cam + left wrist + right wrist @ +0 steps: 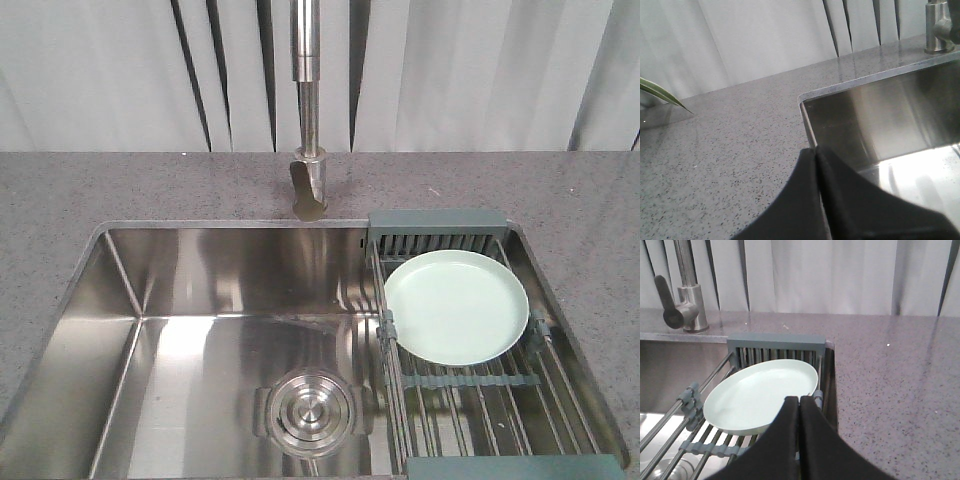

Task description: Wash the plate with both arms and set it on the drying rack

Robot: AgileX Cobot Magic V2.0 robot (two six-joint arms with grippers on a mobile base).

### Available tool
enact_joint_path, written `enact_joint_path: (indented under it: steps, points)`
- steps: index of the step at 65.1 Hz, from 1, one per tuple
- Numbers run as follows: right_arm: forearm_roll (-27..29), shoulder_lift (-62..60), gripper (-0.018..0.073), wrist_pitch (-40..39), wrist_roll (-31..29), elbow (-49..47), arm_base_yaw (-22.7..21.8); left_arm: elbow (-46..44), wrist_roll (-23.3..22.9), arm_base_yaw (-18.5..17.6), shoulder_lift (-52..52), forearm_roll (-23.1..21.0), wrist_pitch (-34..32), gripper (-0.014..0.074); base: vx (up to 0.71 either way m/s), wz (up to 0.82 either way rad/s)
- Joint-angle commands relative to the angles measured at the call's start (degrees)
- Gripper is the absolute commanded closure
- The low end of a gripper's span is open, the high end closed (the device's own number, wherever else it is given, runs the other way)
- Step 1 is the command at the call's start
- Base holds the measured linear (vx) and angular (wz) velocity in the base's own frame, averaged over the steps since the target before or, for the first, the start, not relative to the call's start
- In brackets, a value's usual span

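Plate (pixel 456 306) lies flat on drying rack (pixel 434 218); both pincers pressed together, so the right pincer (pixel 799 405) should spread before gripping its rim.

Right gripper (pixel 799 405) hides the plate's (pixel 760 397) near rim.

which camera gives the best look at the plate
The exterior front-facing view: the whole plate shows from above, lying on the drying rack. The right wrist view is oblique, the gripper covering its near edge. The left wrist view misses it.
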Motion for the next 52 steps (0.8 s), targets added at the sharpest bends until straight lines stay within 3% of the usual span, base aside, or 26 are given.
enact_joint_path:
  steps: [1,16,52]
  points:
    - [-2.9,-0.9,0.0562,-4.9,2.5,0.2,-0.4,-1.4,-0.5,0.2,-0.9,-0.2,-4.0,0.0603,0.00,0.00]
    - [-2.6,-0.8,0.0562,-6.0,4.4,0.2,-5.5,-1.4,-0.5,0.2,-0.9,-0.2,-4.0,0.0603,0.00,0.00]
    - [-1.6,-0.8,0.0561,-6.0,4.5,0.1,-5.4,-1.4,-0.5,0.2,-0.9,-0.2,-4.0,0.0603,0.00,0.00]
